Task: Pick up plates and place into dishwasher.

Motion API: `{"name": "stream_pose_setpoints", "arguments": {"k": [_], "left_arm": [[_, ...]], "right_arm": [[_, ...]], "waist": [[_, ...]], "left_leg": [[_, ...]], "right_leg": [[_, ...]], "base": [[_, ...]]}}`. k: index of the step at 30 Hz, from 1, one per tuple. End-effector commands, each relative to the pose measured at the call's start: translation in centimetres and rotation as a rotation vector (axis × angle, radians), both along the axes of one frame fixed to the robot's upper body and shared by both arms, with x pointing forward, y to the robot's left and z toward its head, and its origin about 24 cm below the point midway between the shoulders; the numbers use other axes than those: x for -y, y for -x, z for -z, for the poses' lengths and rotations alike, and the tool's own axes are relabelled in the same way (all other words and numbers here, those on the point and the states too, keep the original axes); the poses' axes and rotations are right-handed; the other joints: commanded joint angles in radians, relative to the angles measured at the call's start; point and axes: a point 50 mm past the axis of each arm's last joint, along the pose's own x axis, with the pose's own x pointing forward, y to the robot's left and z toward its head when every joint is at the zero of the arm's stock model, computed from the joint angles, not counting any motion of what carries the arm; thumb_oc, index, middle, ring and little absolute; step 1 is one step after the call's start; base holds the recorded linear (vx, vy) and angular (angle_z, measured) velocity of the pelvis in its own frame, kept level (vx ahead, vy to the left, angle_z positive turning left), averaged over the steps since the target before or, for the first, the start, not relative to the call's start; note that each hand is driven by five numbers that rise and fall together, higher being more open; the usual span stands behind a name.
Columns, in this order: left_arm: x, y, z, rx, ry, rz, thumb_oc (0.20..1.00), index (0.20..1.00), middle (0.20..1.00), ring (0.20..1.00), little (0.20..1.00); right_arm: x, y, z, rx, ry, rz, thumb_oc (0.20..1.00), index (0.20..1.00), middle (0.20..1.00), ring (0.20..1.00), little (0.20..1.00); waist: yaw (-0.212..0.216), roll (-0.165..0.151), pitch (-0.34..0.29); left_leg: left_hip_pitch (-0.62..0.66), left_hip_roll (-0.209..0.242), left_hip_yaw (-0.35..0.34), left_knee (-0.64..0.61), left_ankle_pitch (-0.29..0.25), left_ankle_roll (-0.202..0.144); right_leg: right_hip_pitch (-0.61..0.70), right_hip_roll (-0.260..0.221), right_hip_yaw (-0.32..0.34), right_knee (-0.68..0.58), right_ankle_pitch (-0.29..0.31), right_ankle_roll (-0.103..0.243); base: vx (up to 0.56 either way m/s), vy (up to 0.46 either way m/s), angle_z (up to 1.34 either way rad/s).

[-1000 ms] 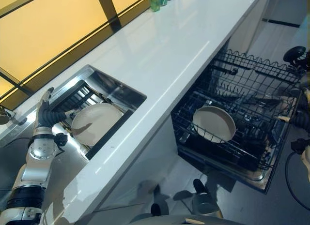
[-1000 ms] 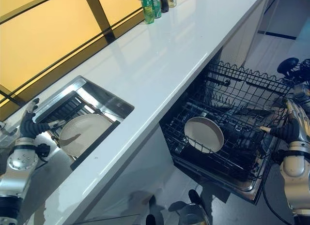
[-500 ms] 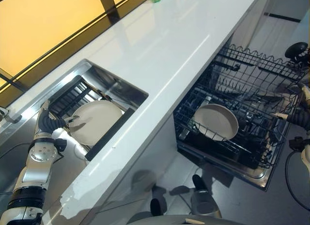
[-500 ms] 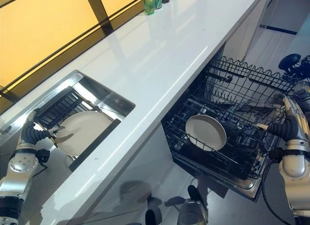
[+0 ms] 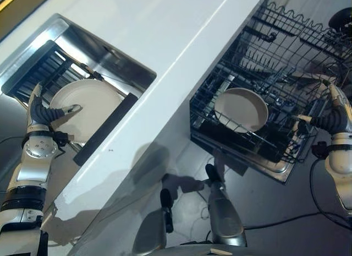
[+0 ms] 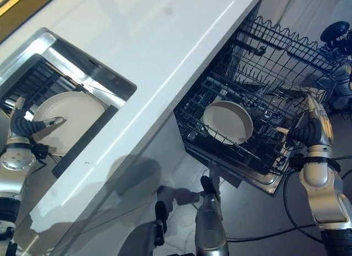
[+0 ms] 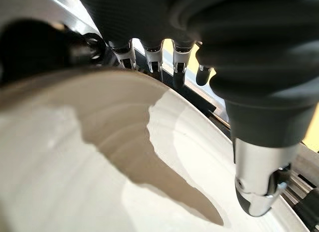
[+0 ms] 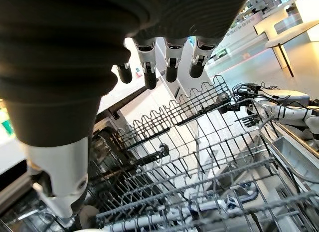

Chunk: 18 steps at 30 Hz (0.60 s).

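Right under the left hand (image 5: 43,115) sits the plate (image 5: 91,104), leaning on the sink (image 5: 102,49) rack, face tilted up toward the bench (image 5: 165,25). Fingers are spread, thumb over the near rim, nothing gripped yet. Looks like stiff, slick, breakable ceramic, so I'd pinch that rim. Right hand (image 6: 309,129) hangs loose and empty by the dishwasher rack (image 6: 264,74), where another plate (image 6: 227,121) already sits.

white countertop (image 5: 137,25) around a steel sink (image 5: 71,30), grey floor (image 5: 275,212) below
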Motion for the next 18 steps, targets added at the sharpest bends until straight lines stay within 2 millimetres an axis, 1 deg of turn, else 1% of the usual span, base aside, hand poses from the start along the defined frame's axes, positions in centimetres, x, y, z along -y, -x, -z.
{"name": "stream_pose_setpoints", "arguments": {"k": [1, 4, 7, 8, 10, 12, 16, 18], "left_arm": [[-2.1, 0.0, -4.1, 0.098, -0.073, -0.078, 1.000, 1.000, 1.000, 1.000, 1.000], [-2.5, -0.2, -5.2, 0.107, -0.107, -0.103, 1.000, 1.000, 1.000, 1.000, 1.000], [-3.5, -0.1, -5.8, 0.092, -0.148, -0.190, 1.000, 1.000, 1.000, 1.000, 1.000], [-4.1, 0.0, -5.7, 0.055, -0.150, -0.225, 1.000, 1.000, 1.000, 1.000, 1.000], [-5.4, 0.2, -5.0, -0.112, -0.179, -0.291, 1.000, 1.000, 1.000, 1.000, 1.000], [-5.9, 0.4, -4.7, -0.178, -0.186, -0.308, 1.000, 1.000, 1.000, 1.000, 1.000], [-5.7, -0.1, -4.0, -0.279, -0.158, -0.240, 1.000, 1.000, 1.000, 1.000, 1.000], [-4.6, -0.9, -3.8, -0.303, -0.126, -0.112, 1.000, 1.000, 1.000, 1.000, 1.000]], "right_arm": [[-0.8, -0.8, -3.6, 0.165, 0.033, -0.024, 1.000, 1.000, 1.000, 1.000, 1.000], [-1.0, -1.0, -3.7, 0.169, 0.027, -0.022, 1.000, 1.000, 1.000, 1.000, 1.000], [-0.9, -1.0, -3.8, 0.175, 0.026, -0.017, 1.000, 1.000, 1.000, 1.000, 1.000], [-0.9, -1.1, -3.9, 0.179, 0.028, -0.018, 1.000, 1.000, 1.000, 1.000, 1.000], [-0.9, -1.2, -4.1, 0.187, 0.033, -0.019, 1.000, 1.000, 1.000, 1.000, 1.000], [-0.8, -1.2, -4.6, 0.193, 0.031, -0.020, 1.000, 1.000, 1.000, 1.000, 1.000], [-0.8, -1.2, -5.1, 0.190, 0.034, -0.025, 1.000, 1.000, 1.000, 1.000, 1.000], [-0.9, -1.3, -5.3, 0.192, 0.040, -0.034, 1.000, 1.000, 1.000, 1.000, 1.000]], "waist": [[0.002, -0.031, 0.006], [0.003, -0.036, 0.018], [-0.001, -0.036, 0.026], [-0.003, -0.035, 0.027], [-0.006, -0.033, 0.032], [-0.006, -0.033, 0.036], [-0.009, -0.031, 0.037], [-0.014, -0.027, 0.039]], "left_leg": [[-0.053, -0.055, 0.034, -0.007, 0.062, 0.080], [-0.067, -0.055, 0.038, 0.001, 0.059, 0.082], [-0.074, -0.055, 0.044, -0.005, 0.060, 0.082], [-0.076, -0.055, 0.044, -0.005, 0.060, 0.082], [-0.080, -0.058, 0.044, -0.004, 0.057, 0.082], [-0.080, -0.059, 0.041, -0.005, 0.056, 0.082], [-0.076, -0.062, 0.039, -0.007, 0.051, 0.082], [-0.074, -0.062, 0.039, -0.008, 0.051, 0.080]], "right_leg": [[-0.021, 0.034, -0.011, 0.066, 0.016, -0.014], [-0.032, 0.032, -0.012, 0.066, 0.024, -0.015], [-0.040, 0.030, -0.011, 0.063, 0.032, -0.017], [-0.043, 0.029, -0.010, 0.063, 0.034, -0.018], [-0.049, 0.028, -0.012, 0.064, 0.037, -0.020], [-0.049, 0.026, -0.012, 0.062, 0.041, -0.022], [-0.047, 0.024, -0.015, 0.061, 0.039, -0.022], [-0.047, 0.024, -0.014, 0.063, 0.037, -0.024]], "base": [[0.00, 0.000, 0.00], [0.00, 0.006, -0.01], [0.00, 0.022, 0.00], [-0.01, 0.037, -0.01], [-0.01, 0.035, -0.02], [0.00, 0.000, 0.00], [0.01, 0.022, -0.04], [0.01, 0.042, 0.00]]}}
